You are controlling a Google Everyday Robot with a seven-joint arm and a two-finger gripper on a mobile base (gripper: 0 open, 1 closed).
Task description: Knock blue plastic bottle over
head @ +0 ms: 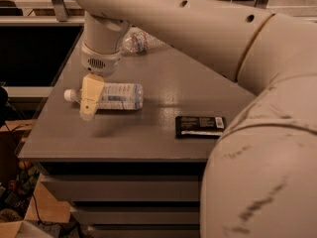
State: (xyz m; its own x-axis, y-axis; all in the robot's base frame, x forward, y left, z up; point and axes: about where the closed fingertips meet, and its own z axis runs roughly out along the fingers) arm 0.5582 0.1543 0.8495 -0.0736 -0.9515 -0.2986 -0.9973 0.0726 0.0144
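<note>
Seemingly knocked down, the blue plastic bottle [118, 96] lies sideways on the table [143, 133] beneath the gripper [87, 112], whose width cannot be told.

The claw [88, 100] hangs over the table's [148, 145] left side, covering the shoulder of the lying blue plastic bottle [121, 96], whose label print is too small to read. The arm [198, 29] hides part of a second bottle [143, 39] and the table's right end.
</note>
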